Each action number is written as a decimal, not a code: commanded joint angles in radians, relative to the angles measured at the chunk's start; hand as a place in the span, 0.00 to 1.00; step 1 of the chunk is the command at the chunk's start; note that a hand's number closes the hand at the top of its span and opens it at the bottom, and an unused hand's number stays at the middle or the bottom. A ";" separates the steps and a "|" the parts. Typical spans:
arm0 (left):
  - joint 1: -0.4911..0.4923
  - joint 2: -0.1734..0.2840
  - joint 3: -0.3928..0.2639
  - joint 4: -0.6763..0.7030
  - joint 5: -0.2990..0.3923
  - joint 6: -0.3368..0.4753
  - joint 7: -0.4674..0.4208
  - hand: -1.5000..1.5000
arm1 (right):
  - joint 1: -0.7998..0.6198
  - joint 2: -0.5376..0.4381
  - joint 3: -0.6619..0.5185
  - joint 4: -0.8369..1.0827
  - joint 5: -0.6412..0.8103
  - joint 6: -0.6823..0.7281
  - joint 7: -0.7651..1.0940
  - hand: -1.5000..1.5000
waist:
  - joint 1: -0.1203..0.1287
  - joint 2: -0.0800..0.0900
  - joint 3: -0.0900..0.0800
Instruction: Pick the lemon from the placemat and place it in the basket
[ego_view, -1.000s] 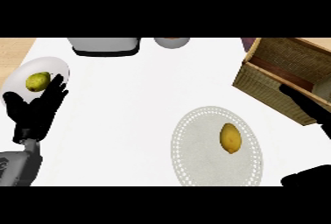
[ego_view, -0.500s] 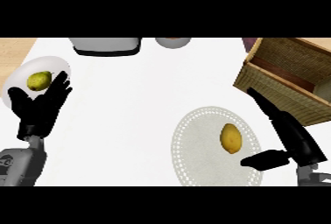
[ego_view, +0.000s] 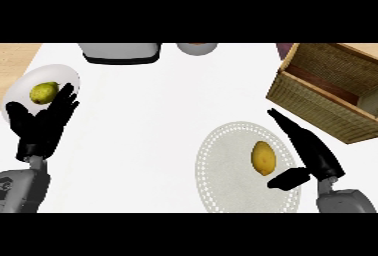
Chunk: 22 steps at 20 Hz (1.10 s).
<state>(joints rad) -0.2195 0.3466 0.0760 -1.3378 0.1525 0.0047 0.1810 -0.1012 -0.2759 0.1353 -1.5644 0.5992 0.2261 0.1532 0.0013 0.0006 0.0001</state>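
Observation:
The yellow lemon (ego_view: 263, 157) lies on the round pale placemat (ego_view: 229, 170) at the lower right of the white counter. My right hand (ego_view: 314, 155) is open just right of the lemon, fingers stretched up toward the basket, thumb (ego_view: 289, 178) pointing left below the fruit; it does not touch it. The wicker basket (ego_view: 325, 107) stands at the upper right, tilted, its opening showing. My left hand (ego_view: 46, 125) rests open at the left edge, fingers up.
A white plate (ego_view: 29, 82) at the far left holds a yellow-green fruit (ego_view: 43, 92), partly under my left fingertips. A grey appliance (ego_view: 120, 52) and a small bowl (ego_view: 197, 48) sit along the back edge.
My right hand has come in from the lower right edge and moved left and up, now beside the lemon. The left hand has barely moved.

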 joint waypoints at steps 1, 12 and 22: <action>0.022 -0.002 0.022 -0.072 -0.008 -0.007 0.069 0.50 | -0.025 0.020 0.002 -0.056 0.016 0.072 0.080 0.00 | 0.000 -0.002 0.000; -0.001 -0.064 0.037 -0.058 -0.063 0.000 0.052 0.50 | 0.033 0.048 -0.026 -0.062 0.005 0.102 -0.040 0.00 | -0.003 -0.001 0.000; 0.025 -0.065 0.082 0.013 -0.066 -0.076 -0.032 0.50 | 0.028 0.054 -0.026 0.052 0.126 0.038 -0.118 0.00 | -0.001 -0.001 0.000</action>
<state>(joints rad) -0.2126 0.2900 0.1464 -1.3534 0.0875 -0.0472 0.1953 -0.0512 -0.2306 0.1062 -1.5274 0.6796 0.2712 0.0034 -0.0010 0.0000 0.0001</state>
